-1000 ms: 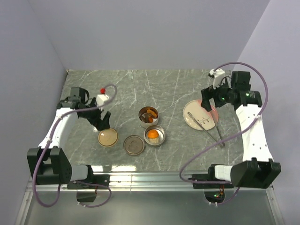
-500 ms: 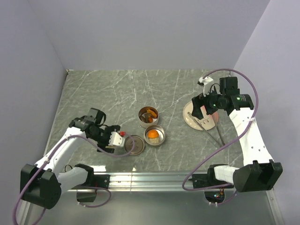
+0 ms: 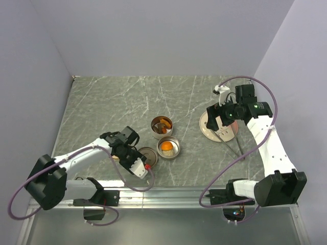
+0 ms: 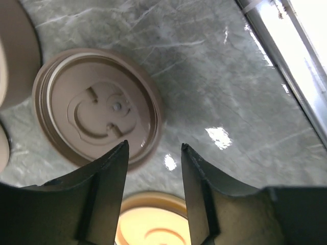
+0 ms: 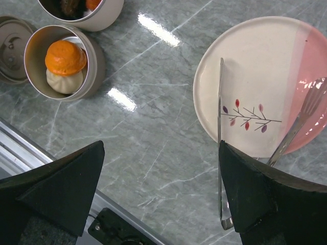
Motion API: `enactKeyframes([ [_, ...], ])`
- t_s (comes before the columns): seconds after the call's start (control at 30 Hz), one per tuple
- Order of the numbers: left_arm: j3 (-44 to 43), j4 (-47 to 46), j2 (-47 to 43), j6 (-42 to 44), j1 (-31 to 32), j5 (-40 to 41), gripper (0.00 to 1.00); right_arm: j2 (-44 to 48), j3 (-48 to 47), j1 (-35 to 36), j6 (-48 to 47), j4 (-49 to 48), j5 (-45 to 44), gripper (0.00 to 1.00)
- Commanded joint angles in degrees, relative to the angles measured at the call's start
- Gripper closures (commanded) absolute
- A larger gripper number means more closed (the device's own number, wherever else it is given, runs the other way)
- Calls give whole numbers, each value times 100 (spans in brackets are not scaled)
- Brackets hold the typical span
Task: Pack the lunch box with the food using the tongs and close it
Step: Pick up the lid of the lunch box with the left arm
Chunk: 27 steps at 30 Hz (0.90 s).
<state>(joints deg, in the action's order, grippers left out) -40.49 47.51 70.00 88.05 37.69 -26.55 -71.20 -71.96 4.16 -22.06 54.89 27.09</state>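
Tongs of thin silver metal look light, stiff, slippery; pinch both arms midway. Right tool hangs wide open.

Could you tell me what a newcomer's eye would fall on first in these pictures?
The bright orange chunk sitting on a pale round piece in the steel container mid-table stands out first. To the right, the thin silver tongs lie across the pink and cream plate, below the open right gripper. Near the front edge, the left gripper hovers with jaws apart over a brown lid.
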Motion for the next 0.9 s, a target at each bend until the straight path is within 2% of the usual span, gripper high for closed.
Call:
enactKeyframes([
  [0.0,41,-444,259,160,229,255,50,-43,-142,49,71,-40,68,0],
  [0.17,173,-584,541,151,440,483,58,-26,-64,49,106,-84,-11,0],
  [0.2,304,-637,559,151,528,571,62,-8,-2,41,88,-119,-37,0],
  [0.4,507,-637,594,37,713,615,69,-17,77,49,106,-154,-64,0],
  [0.57,437,-559,831,-174,845,607,81,-25,192,49,97,-225,-37,0],
  [0.87,428,-269,612,-315,1038,624,85,-78,174,49,36,-233,-20,0],
])
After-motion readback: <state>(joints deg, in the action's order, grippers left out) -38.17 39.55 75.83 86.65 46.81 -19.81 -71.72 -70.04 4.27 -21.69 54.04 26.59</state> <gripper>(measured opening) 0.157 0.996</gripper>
